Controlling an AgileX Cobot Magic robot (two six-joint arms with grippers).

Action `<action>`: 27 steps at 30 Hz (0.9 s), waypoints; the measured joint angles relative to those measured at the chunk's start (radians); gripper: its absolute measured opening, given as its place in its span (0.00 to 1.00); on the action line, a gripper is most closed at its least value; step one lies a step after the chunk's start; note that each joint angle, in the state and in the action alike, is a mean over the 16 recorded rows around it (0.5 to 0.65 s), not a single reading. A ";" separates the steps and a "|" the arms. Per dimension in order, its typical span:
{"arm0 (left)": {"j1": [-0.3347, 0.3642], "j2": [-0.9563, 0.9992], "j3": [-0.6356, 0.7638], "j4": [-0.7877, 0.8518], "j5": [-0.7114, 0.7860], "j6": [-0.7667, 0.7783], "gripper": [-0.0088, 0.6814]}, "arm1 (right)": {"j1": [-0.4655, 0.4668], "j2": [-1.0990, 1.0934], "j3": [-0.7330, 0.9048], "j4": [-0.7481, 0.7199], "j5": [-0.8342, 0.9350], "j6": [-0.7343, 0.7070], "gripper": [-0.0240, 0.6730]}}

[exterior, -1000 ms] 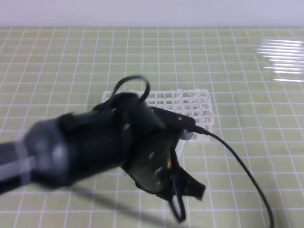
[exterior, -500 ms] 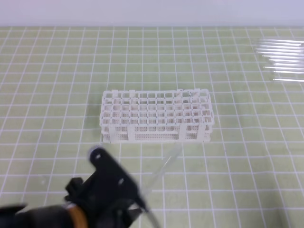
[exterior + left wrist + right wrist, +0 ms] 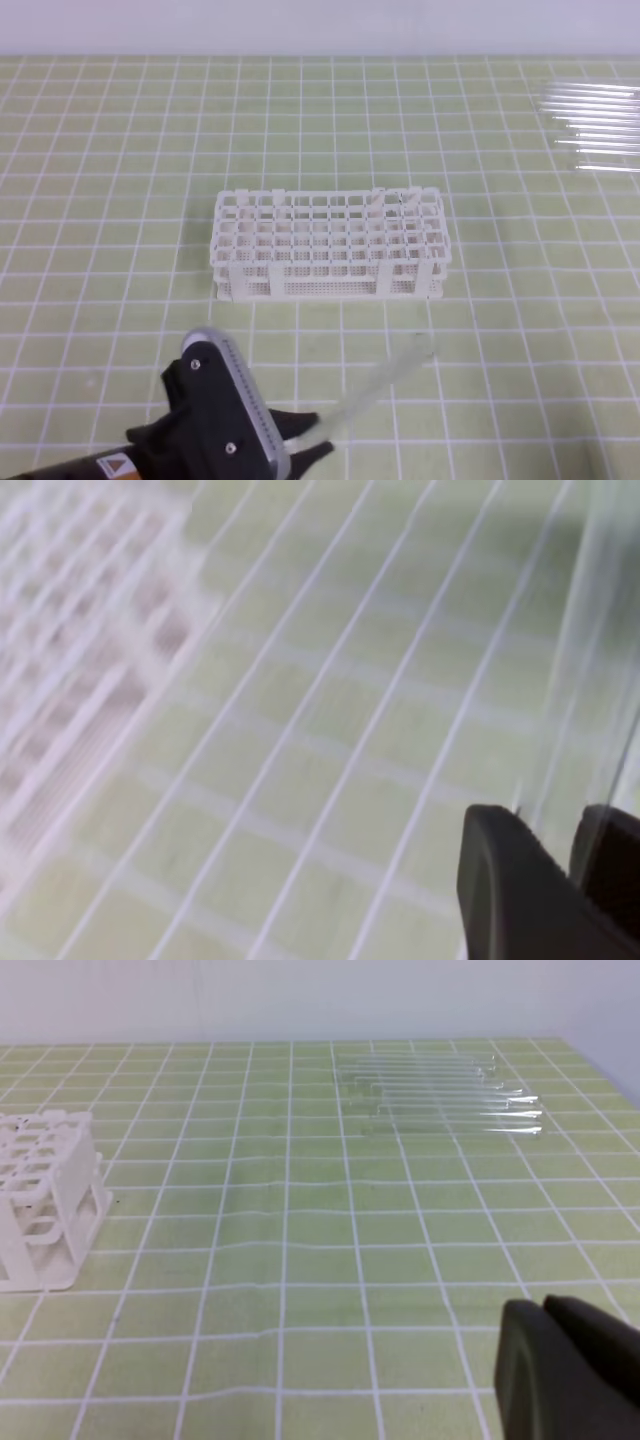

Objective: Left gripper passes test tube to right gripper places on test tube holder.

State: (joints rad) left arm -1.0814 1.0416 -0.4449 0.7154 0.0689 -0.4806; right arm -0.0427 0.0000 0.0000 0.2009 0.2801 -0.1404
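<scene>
My left gripper (image 3: pixel 306 437) sits low at the front left of the exterior view, shut on the test tube (image 3: pixel 385 378). The clear tube slants up and to the right from the fingers, over the mat in front of the test tube holder (image 3: pixel 330 245). In the left wrist view the black fingertips (image 3: pixel 515 875) pinch the glass test tube (image 3: pixel 592 650), with the test tube holder (image 3: pixel 70 650) blurred at left. My right gripper (image 3: pixel 545 1320) shows only in its own wrist view, shut with nothing in it, well right of the test tube holder (image 3: pixel 45 1200).
A batch of clear tubes (image 3: pixel 595 125) lies side by side at the far right of the green gridded mat (image 3: pixel 120 150); the same tubes (image 3: pixel 440 1095) lie ahead in the right wrist view.
The left arm has swung off the rack, down to the front left, carrying the tube. In the last half second the tube tilted further to the right.
</scene>
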 joint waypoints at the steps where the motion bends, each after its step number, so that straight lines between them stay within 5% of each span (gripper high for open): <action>1: 0.000 0.000 0.000 0.001 -0.017 0.000 0.03 | 0.000 0.000 0.000 0.000 0.000 0.000 0.01; 18: 0.115 0.108 0.001 -0.003 -0.235 -0.056 0.04 | 0.000 0.000 0.000 0.042 -0.011 0.001 0.01; 27: 0.185 0.151 0.001 -0.002 -0.349 -0.089 0.05 | 0.000 0.000 0.000 0.564 -0.091 0.005 0.01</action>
State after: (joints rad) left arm -0.8968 1.1929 -0.4438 0.7134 -0.2802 -0.5692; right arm -0.0427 0.0000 0.0000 0.7645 0.1887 -0.1359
